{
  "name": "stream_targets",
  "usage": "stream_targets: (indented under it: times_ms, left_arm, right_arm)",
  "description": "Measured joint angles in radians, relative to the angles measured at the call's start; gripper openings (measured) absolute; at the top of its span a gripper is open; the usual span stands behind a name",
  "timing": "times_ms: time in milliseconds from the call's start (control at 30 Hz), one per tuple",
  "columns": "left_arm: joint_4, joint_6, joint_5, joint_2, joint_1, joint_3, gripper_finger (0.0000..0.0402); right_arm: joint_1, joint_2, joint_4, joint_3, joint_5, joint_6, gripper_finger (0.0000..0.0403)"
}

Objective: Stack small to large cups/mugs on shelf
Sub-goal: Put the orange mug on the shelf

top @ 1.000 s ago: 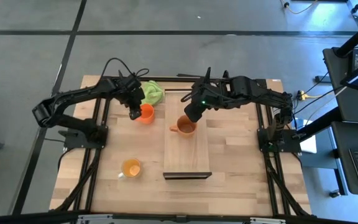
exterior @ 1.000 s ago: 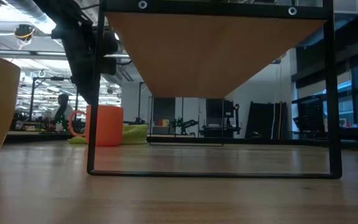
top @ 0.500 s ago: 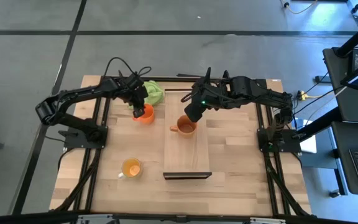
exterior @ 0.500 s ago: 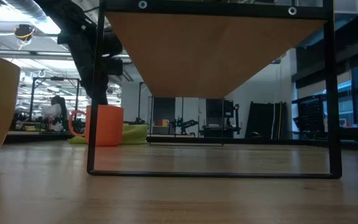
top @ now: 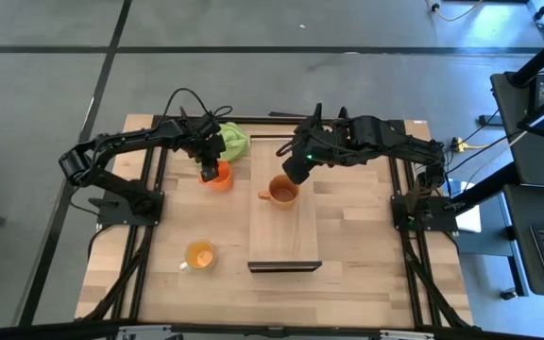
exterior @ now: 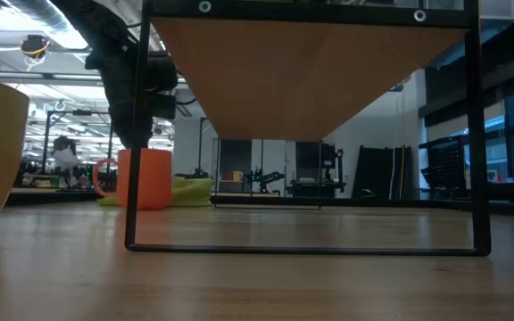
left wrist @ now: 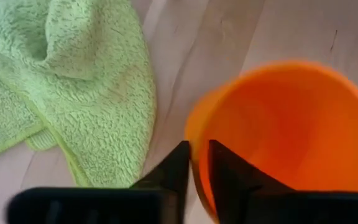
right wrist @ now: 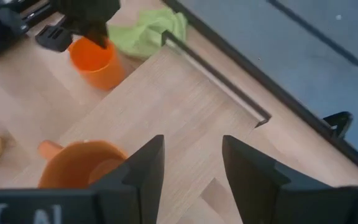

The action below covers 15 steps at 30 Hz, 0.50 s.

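The red-orange mug [top: 223, 178] stands on its base on the table, just left of the shelf [top: 284, 231]; my left gripper [top: 210, 171] is down on it, shut on its wall. The brownish-orange mug [top: 283, 192] stands on the shelf's far half with its handle toward the table's left. My right gripper [top: 294, 173] hovers open just above and beyond it and touches nothing; in its wrist view the mug [right wrist: 79, 165] shows beside one finger. The yellow-orange mug [top: 199, 255] stands on the table near the shelf's near left corner. My left gripper [left wrist: 194, 163] pinches the red-orange mug's wall at the rim [left wrist: 196, 127], on the side facing the table's left. One finger [left wrist: 225, 171] is inside the mug and the other [left wrist: 176, 165] outside. The fingers come from above, pointing down. The mug stands upright with its base [exterior: 145, 205] on the table.
A lime-green cloth [top: 232, 142] lies bunched on the table just beyond the red-orange mug, by the shelf's far left corner. The shelf's dark end rails [right wrist: 216, 78] stand at its far and near ends. Bare shelf board stretches from the brownish-orange mug toward the near rail.
My left gripper has moved a little toward the table's right and far edge, from beside the red-orange mug to over its left rim. The right arm has kept still.
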Motion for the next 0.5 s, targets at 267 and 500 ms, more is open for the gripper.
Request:
stream_targets:
  times_ms: [267,500]
  left_arm:
    - [-0.053,-0.006,0.002,0.000,-0.012,0.030,0.0006]
    - [-0.260,-0.001,-0.053,-0.001,-0.064,0.349,0.0003]
  right_arm:
    - [0.000,0.000,-0.018,0.000,0.073,0.003,0.0164]
    - [-0.009,-0.027,-0.021,0.000,0.141,0.036,0.0160]
